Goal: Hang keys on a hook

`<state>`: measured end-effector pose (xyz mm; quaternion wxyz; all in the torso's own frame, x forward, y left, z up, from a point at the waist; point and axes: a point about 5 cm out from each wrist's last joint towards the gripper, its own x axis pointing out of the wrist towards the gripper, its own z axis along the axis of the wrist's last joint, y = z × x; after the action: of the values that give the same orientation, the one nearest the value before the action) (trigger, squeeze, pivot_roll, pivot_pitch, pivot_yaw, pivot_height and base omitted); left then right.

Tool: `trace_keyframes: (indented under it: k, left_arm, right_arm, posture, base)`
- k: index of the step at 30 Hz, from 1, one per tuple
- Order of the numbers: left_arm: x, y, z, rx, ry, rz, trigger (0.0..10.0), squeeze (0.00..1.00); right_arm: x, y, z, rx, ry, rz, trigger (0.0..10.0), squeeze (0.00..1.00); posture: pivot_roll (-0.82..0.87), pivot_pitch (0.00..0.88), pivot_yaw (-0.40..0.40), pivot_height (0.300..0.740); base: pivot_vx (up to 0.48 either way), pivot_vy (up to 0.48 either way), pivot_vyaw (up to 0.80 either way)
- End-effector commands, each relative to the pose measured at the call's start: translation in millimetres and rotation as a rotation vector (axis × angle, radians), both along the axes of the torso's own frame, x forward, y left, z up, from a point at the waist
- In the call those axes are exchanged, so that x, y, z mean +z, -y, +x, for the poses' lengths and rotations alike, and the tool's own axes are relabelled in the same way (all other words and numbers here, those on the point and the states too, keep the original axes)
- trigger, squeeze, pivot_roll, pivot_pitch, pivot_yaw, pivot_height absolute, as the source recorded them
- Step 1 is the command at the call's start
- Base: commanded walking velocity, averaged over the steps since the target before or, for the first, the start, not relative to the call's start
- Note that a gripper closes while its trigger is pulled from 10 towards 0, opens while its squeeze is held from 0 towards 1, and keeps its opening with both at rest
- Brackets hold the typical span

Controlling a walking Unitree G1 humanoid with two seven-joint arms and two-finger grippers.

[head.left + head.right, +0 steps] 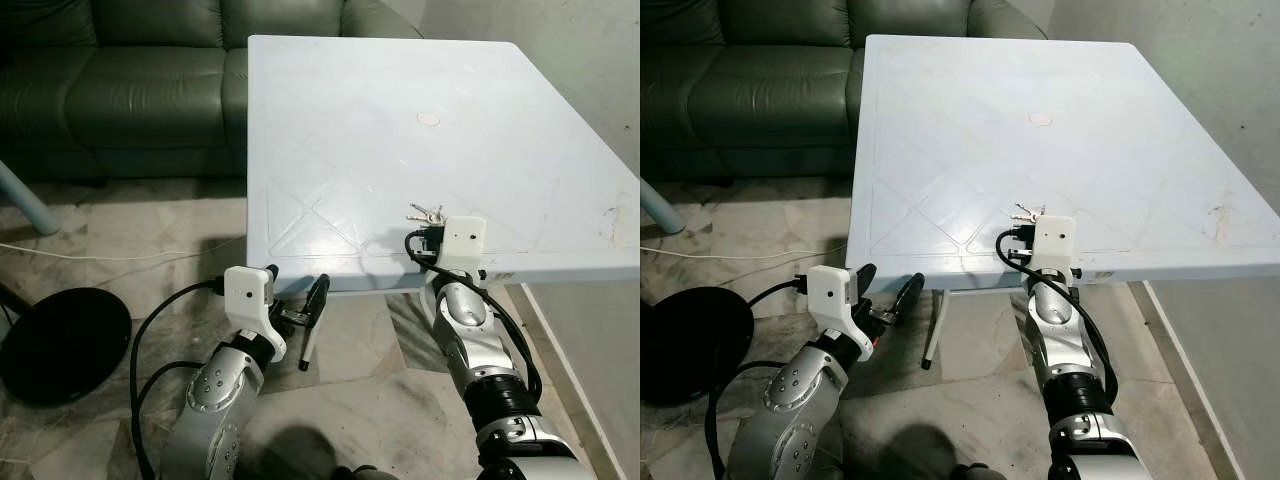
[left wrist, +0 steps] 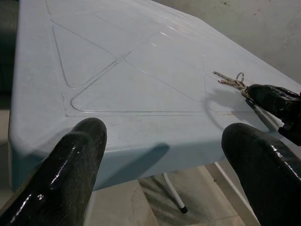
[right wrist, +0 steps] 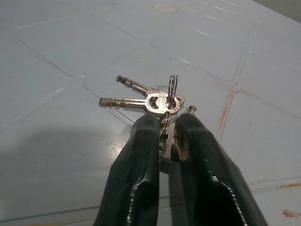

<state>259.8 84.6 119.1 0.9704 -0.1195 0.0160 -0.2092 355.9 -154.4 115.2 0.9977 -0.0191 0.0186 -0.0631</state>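
- Pale blue moulded plastic table [image 1: 380, 130]; dark green leather sofa [image 1: 130, 80] beyond, marble-tiled floor [image 1: 140, 240] beneath.
- Silver keys on a ring [image 3: 150, 100] lie near the table's near edge, pinched by the right gripper [image 3: 167, 136].
- Left gripper [image 2: 164, 150], fingers spread, is just off the table's near edge.

Shiny metal keys [image 3: 149, 100] lie on a smooth, pale plastic table [image 1: 350, 130], near a glossy leather-look sofa [image 1: 150, 80].

Left gripper [image 2: 162, 165] open, keys [image 2: 230, 81] on table [image 2: 141, 70]
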Motion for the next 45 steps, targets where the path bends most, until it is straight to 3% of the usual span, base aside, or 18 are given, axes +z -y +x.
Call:
trace_keyframes:
  k: [1, 6, 9, 10, 11, 19, 20, 21, 22, 23, 25, 26, 27, 29, 30, 31, 32, 45]
  left_arm:
    - [1.5, 6.3, -1.0, -0.014, 0.005, -0.006, 10.0, 0.0]
    - [1.7, 6.3, -0.8, -0.014, 0.006, -0.007, 10.0, 0.0]
    - [2.2, 6.3, -0.5, -0.015, 0.006, -0.009, 10.0, 0.0]
    - [2.2, 6.3, -0.4, -0.014, 0.006, -0.009, 10.0, 0.0]
    - [2.3, 6.3, -0.4, -0.014, 0.006, -0.009, 10.0, 0.0]
    - [2.4, 5.9, -0.3, -0.011, 0.005, -0.011, 10.0, 0.0]
    - [2.4, 5.9, -0.4, -0.01, 0.005, -0.011, 10.0, 0.0]
    - [2.4, 5.9, -0.4, -0.01, 0.005, -0.011, 10.0, 0.0]
    - [2.4, 6.0, -0.4, -0.01, 0.005, -0.011, 10.0, 0.0]
    - [2.3, 6.0, -0.4, -0.01, 0.005, -0.011, 10.0, 0.0]
    - [2.3, 6.0, -0.4, -0.01, 0.006, -0.011, 10.0, 0.0]
    - [2.3, 5.9, -0.3, -0.01, 0.006, -0.011, 10.0, 0.0]
    - [2.4, 5.9, -0.4, -0.011, 0.007, -0.01, 10.0, 0.0]
    - [2.3, 5.8, -0.5, -0.01, 0.007, -0.011, 10.0, 0.0]
    - [2.5, 6.0, -0.5, -0.011, 0.007, -0.012, 10.0, 0.0]
    - [2.5, 6.0, -0.5, -0.011, 0.007, -0.012, 10.0, 0.0]
    - [2.1, 6.5, -0.8, -0.012, 0.006, -0.012, 10.0, 0.0]
    - [2.5, 8.0, -1.1, -0.02, 0.007, -0.016, 10.0, 0.0]
  right_arm:
    - [-3.7, 3.6, -1.8, -0.005, -0.015, -0.007, 0.4, 0.0]
    - [-4.4, 4.0, -2.4, -0.006, -0.017, -0.01, 0.0, 0.0]
    - [-4.5, 4.0, -2.3, -0.004, -0.02, -0.011, 2.2, 0.0]
    - [-4.5, 4.0, -2.3, -0.004, -0.02, -0.011, 2.2, 0.0]
    - [-4.5, 4.0, -2.2, -0.004, -0.021, -0.011, 0.0, 0.0]
    - [-5.1, 3.4, -2.7, 0.004, -0.022, -0.013, 0.0, 0.0]
    - [-5.7, 3.5, -2.8, 0.001, -0.028, -0.008, 0.7, 0.0]
    - [-6.0, 3.4, -2.8, -0.001, -0.031, -0.006, 4.4, 0.0]
    - [-6.1, 3.5, -2.8, -0.002, -0.032, -0.005, 4.4, 0.0]
    - [-6.3, 3.2, -2.7, 0.004, -0.034, -0.002, 10.0, 0.0]
    - [-7.1, 3.1, -2.4, 0.005, -0.04, 0.004, 10.0, 0.0]
    - [-7.9, 3.6, -2.3, -0.003, -0.048, 0.011, 10.0, 0.25]
    - [-8.1, 4.0, -2.1, -0.007, -0.049, 0.014, 10.0, 1.0]
    - [-8.0, 4.1, -1.9, -0.004, -0.051, 0.005, 10.0, 1.0]
    - [-8.2, 4.2, -1.7, -0.006, -0.059, 0.003, 10.0, 0.65]
    - [-8.2, 4.2, -1.7, -0.006, -0.059, 0.003, 10.0, 0.65]
    - [-7.9, 4.6, -1.8, -0.007, -0.057, -0.004, 10.0, 0.0]
    - [-6.4, 3.1, -0.5, -0.013, -0.051, 0.012, 10.0, 0.0]
  posture:
    - [0.05, 0.15, -0.1, 0.732]
    - [0.05, 0.154, -0.102, 0.732]
    - [0.04, 0.155, -0.102, 0.732]
    - [0.04, 0.155, -0.102, 0.732]
    - [0.04, 0.155, -0.102, 0.732]
    - [0.05, 0.157, -0.104, 0.732]
    - [0.05, 0.157, -0.104, 0.732]
    - [0.05, 0.157, -0.104, 0.732]
    - [0.05, 0.157, -0.105, 0.732]
    - [0.05, 0.157, -0.105, 0.732]
    - [0.05, 0.157, -0.105, 0.732]
    - [0.05, 0.157, -0.105, 0.732]
    - [0.05, 0.155, -0.104, 0.732]
    - [0.05, 0.154, -0.104, 0.732]
    - [0.05, 0.155, -0.104, 0.732]
    - [0.05, 0.155, -0.104, 0.732]
    - [0.05, 0.155, -0.103, 0.732]
    - [0.05, 0.151, -0.102, 0.732]
  base:
    - [0.0, 0.0, 0.0]
    - [0.0, 0.0, 0.0]
    - [0.0, 0.0, 0.0]
    - [0.0, 0.0, 0.0]
    - [0.0, 0.0, 0.0]
    - [0.0, 0.0, 0.0]
    - [0.0, 0.0, 0.0]
    - [0.0, 0.0, 0.0]
    - [0.0, 0.0, 0.0]
    - [0.0, 0.0, 0.0]
    - [0.0, 0.0, 0.0]
    - [0.0, 0.0, 0.0]
    - [0.0, 0.0, 0.0]
    - [0.0, 0.0, 0.0]
    - [0.0, 0.0, 0.0]
    - [0.0, 0.0, 0.0]
    - [0.0, 0.0, 0.0]
    - [0.0, 0.0, 0.0]
